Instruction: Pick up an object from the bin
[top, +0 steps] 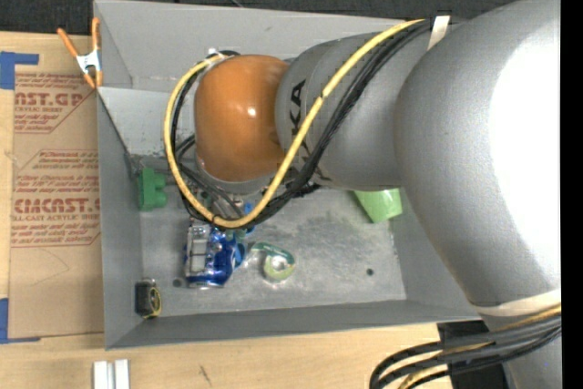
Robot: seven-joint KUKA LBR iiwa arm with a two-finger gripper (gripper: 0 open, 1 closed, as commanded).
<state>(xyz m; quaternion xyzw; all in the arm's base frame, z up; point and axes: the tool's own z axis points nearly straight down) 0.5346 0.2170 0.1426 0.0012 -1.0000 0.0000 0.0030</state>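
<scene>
The gripper (pixel 204 247) hung low beneath the orange wrist cover (pixel 239 116), toward 7 o'clock on the floor of the bin (pixel 255 36), right at a crumpled blue thing (pixel 221 258) that looked like a wrapper. Whether the gripper was released or clenched could not be told, because the wrist and its cables (pixel 182 187) hid most of it, and no grasp was visible. The main risk looked like a poor grip. The blue thing seemed soft and uneven, so a pinch on one fold could let it slide out on the lift. A small white-and-green ring (pixel 276 265) lay just beside it at 3 o'clock and could be nudged away or dragged up with it. The bin's near wall at 6 o'clock stood close, so a sideways correction might scrape it. The low cable loops might brush the green block (pixel 151 189) at 10 o'clock. A small black-and-yellow piece (pixel 148 297) at 8 o'clock and a pale green thing (pixel 379 203) at 3 o'clock lay well apart and seemed safe.
</scene>
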